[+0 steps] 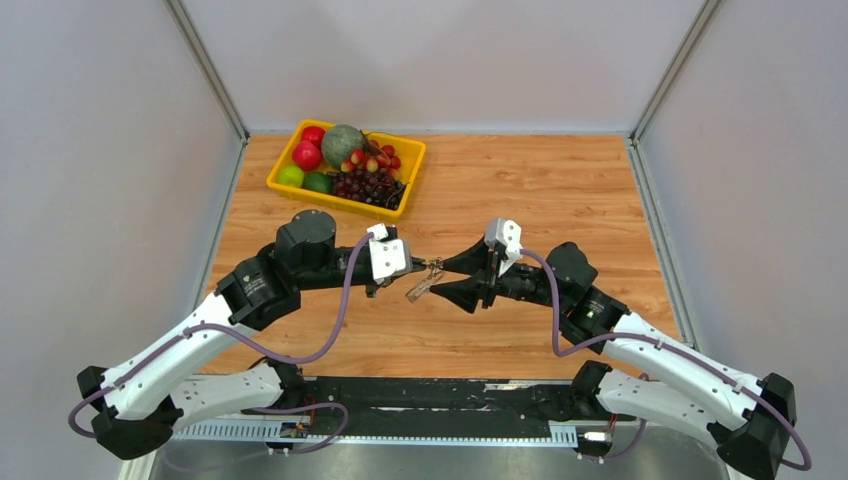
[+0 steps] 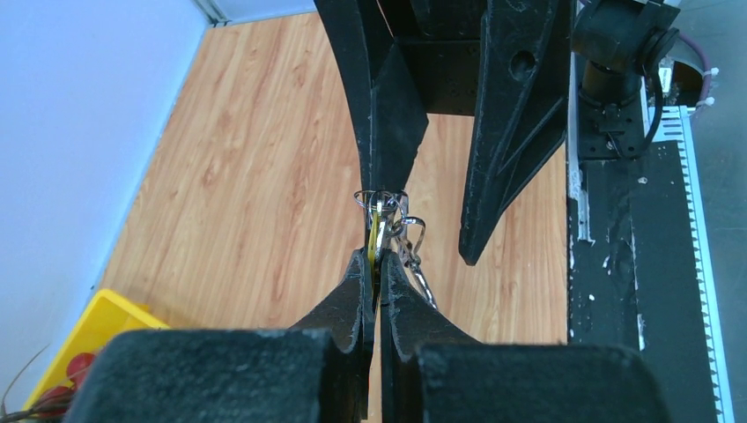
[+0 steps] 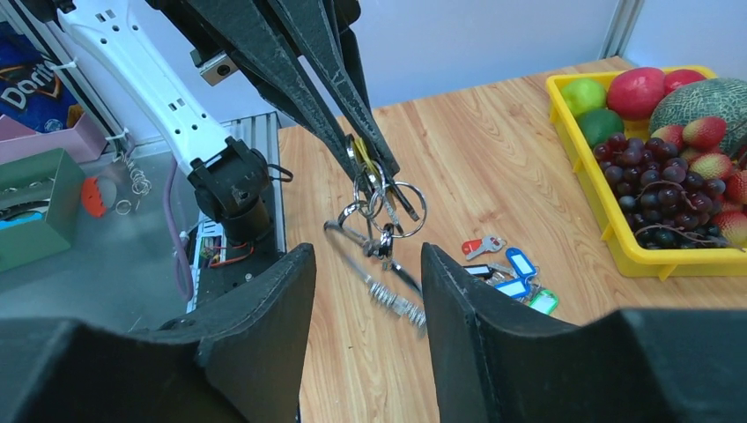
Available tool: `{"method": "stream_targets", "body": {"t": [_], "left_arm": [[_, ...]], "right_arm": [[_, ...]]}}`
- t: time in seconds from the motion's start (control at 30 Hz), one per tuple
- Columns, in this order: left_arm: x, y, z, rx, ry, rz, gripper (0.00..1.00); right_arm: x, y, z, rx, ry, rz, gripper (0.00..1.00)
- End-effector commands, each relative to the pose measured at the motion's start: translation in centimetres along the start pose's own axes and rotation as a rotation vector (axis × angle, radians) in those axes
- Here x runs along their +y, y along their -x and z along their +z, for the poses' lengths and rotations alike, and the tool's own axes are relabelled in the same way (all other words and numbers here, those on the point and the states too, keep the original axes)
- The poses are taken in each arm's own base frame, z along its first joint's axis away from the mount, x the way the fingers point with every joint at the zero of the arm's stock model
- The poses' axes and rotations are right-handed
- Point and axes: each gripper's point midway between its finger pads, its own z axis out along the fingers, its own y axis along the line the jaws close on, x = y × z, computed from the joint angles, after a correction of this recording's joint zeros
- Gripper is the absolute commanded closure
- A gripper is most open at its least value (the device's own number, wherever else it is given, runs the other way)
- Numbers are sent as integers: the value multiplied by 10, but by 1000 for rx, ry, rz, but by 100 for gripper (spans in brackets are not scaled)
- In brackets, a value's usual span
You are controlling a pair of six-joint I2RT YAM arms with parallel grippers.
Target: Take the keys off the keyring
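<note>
My left gripper (image 1: 408, 264) is shut on the keyring (image 1: 430, 268) and holds it above the table. In the left wrist view its fingertips (image 2: 377, 257) pinch a yellow piece and the silver rings (image 2: 384, 204). In the right wrist view the keyring (image 3: 395, 198) hangs from the left fingers (image 3: 339, 97), with a clip and a spring chain (image 3: 392, 300) dangling. Several loose keys (image 3: 506, 264) with red, blue and green heads lie on the wood. My right gripper (image 3: 366, 256) is open and empty, just short of the ring. It also shows in the top view (image 1: 462, 276).
A yellow fruit basket (image 1: 283, 176) stands at the back left of the table, and its wall shows in the right wrist view (image 3: 617, 238). The black base rail (image 1: 430, 395) runs along the near edge. A green box (image 3: 40, 207) lies off the table.
</note>
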Motion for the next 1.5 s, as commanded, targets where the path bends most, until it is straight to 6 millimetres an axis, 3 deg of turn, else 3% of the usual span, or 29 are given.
{"method": "stream_targets", "body": {"t": [0.0,0.2,0.37,0.47,0.87,1.2,1.37,1.47], "left_arm": [[0,19,-4,-76,-6,74,100],[1,17,-5,-71,1,88,100],[0,16,-5,-71,-1,92,100],[1,17,-5,-73,0,93,100],[1,21,-6,-86,5,94,100],[6,26,-11,-115,45,108,100],[7,28,-12,-120,55,105,100],[7,28,-11,-123,54,102,100]], "right_arm": [[3,38,0,-101,-5,-74,49],[2,43,-11,-119,-40,-82,47],[1,49,-16,-132,-62,-90,59],[-1,48,-13,-121,-65,-87,66],[-7,43,1,-86,-69,-60,76],[-13,32,3,-58,-104,-24,66],[-18,32,4,-58,-137,-19,67],[-21,33,4,-63,-155,-12,74]]}}
